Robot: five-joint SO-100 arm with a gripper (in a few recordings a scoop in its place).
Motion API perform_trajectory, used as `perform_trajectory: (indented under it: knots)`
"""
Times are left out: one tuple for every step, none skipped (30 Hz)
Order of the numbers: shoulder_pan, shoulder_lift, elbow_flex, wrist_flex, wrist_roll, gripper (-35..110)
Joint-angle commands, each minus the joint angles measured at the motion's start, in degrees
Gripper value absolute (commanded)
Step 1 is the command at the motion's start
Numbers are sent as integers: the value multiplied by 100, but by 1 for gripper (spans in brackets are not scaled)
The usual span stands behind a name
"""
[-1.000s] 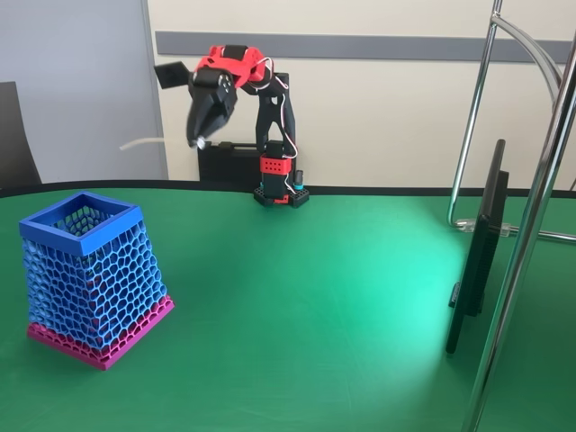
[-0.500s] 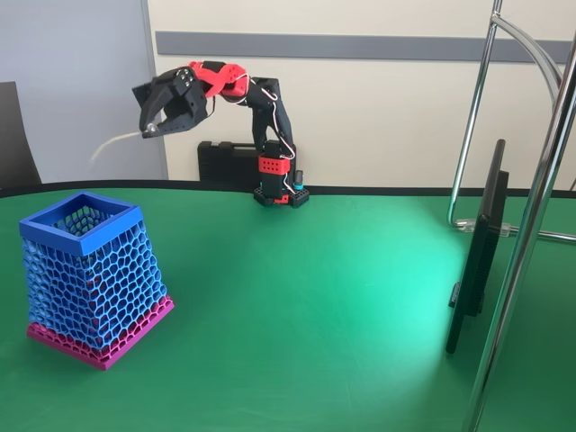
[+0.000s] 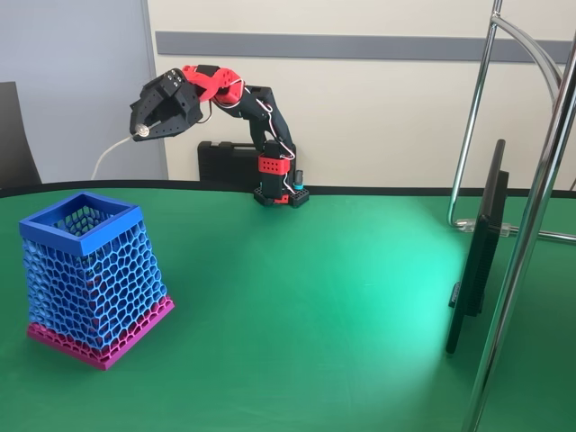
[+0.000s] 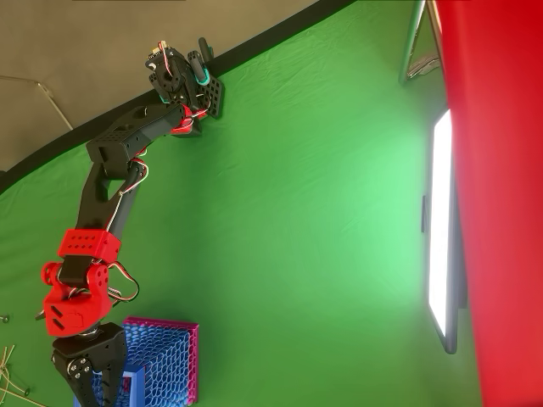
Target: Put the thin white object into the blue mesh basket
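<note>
Gripper (image 3: pixel 142 132) has swung left (pinching the thin white object (image 3: pixel 108 156)) above blue mesh basket (image 3: pixel 90 276).

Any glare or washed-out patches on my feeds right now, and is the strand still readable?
Fixed view: bright patch on the green table beside the screen; strand thin but readable against the grey wall, hanging from the gripper. Overhead view: screen blown out white; the arm hides part of the basket.
</note>
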Motion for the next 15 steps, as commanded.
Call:
perform_trajectory:
  knots:
    - [70, -9, -272, -185, -97, 3]
    - [105, -44, -272, -237, -97, 4]
    - [149, -79, -272, -299, -88, 4]
    - [193, -105, -255, -369, -79, 5]
    - [229, -141, -237, -448, -79, 5]
    - [264, -167, -211, -536, -79, 6]
    - [299, -193, -185, -606, -79, 8]
    - [325, -202, -141, -703, -62, 9]
    - [352, -211, -105, -782, -62, 9]
    - [369, -229, -88, -844, -62, 10]
    - [387, -237, -70, -914, -62, 11]
    - [387, -264, -70, -967, -70, 12]
    - [387, -290, -62, -1011, -88, 12]
    - [378, -308, -62, -1037, -123, 13]
    - [352, -325, -53, -1081, -132, 13]
